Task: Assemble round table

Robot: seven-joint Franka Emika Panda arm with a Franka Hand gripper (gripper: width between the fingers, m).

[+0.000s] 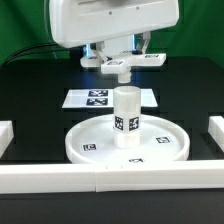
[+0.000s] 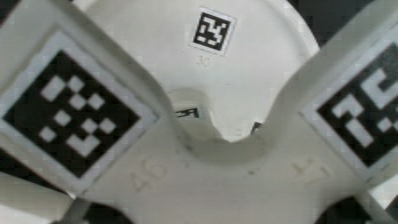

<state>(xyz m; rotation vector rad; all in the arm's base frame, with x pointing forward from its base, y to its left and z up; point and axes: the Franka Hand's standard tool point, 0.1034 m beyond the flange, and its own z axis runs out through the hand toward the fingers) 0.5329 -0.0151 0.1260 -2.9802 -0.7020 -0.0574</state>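
The large rimmed disc (image 1: 160,150) lies flat on the black table. The short cylinder leg (image 1: 126,118) stands upright on its central hub, with a tag on its side. My gripper (image 1: 118,60) hangs just above the top of the leg, shut on the small flat base piece (image 1: 118,69), which it holds level. In the wrist view the base piece (image 2: 222,150) fills the frame, with a tagged arm on each side. Past it is a white surface with more than one tag (image 2: 214,30); I cannot tell whether this is the leg or the disc. My fingertips show at the bottom edge there.
The marker board (image 1: 110,98) lies on the table behind the disc. White border rails stand at the exterior view's left (image 1: 6,135), at its right (image 1: 215,132) and along the front (image 1: 110,180), close round the disc.
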